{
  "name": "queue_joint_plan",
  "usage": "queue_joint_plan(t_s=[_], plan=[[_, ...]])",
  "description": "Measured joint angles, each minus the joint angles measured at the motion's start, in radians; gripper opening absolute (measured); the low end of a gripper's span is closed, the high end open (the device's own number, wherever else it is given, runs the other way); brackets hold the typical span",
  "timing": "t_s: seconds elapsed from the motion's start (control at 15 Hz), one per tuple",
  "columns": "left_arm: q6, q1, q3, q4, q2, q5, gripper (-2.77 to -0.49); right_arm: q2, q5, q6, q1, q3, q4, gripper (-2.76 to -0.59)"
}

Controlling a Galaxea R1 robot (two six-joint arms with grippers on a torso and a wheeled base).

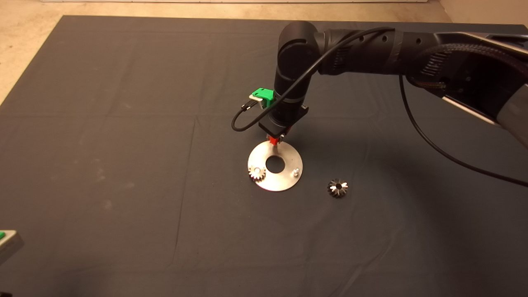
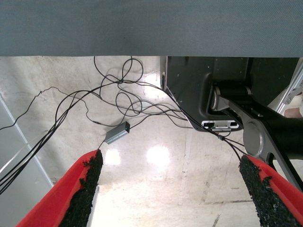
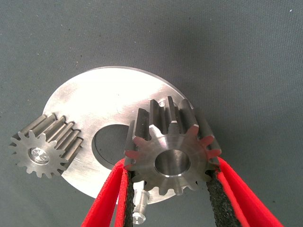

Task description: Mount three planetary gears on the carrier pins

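Note:
The round silver plate point(image 1: 276, 182) lies mid-mat. One planetary gear point(image 1: 256, 173) sits on a carrier pin at its near-left rim; it also shows in the right wrist view point(image 3: 45, 151). A bare pin point(image 1: 295, 172) stands at the near-right rim. A loose gear point(image 1: 338, 188) lies on the mat to the plate's right. My right gripper point(image 1: 274, 142) hangs over the plate's far rim, shut on a third gear point(image 3: 173, 158) held above the plate point(image 3: 109, 99). A bare pin point(image 3: 140, 208) shows between the fingers, under the held gear. My left gripper point(image 2: 173, 189) is open and parked.
The left gripper's body point(image 1: 6, 241) shows at the mat's lower left edge. Its wrist view looks past the mat at the floor with tangled cables point(image 2: 118, 90) and a black machine base point(image 2: 203, 90). A black cable point(image 1: 433, 144) hangs from the right arm.

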Motion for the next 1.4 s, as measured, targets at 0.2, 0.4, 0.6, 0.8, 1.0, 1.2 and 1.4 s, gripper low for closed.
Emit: queue_joint_plan(t_s=[0.2,0.4,0.6,0.8,1.0,1.2,1.4], plan=[[0.000,0.000,0.000,0.000,0.000,0.000,-1.22,0.000,0.001,0.000,0.000,0.000,0.000,-2.42],[0.000,0.000,0.000,0.000,-0.002,0.000,-1.22,0.000,0.001,0.000,-0.016,0.001,-0.026,-2.42],[0.016,0.000,0.000,0.000,-0.020,-0.001,-1.22,0.002,0.000,0.000,-0.023,0.001,-0.045,-2.42],[0.036,0.000,0.000,0.000,-0.056,0.000,-1.22,0.002,0.000,0.000,-0.023,0.001,-0.046,-2.42],[0.051,0.000,0.000,0.000,-0.073,0.000,-1.22,0.002,0.000,0.000,-0.023,0.002,-0.049,-2.42],[0.055,0.000,0.000,0.000,-0.076,-0.001,-1.22,0.002,-0.010,0.000,-0.023,0.022,-0.051,-2.42],[0.057,0.000,0.000,0.000,-0.078,0.000,-1.22,0.002,-0.030,0.000,-0.023,0.023,-0.051,-2.42]])
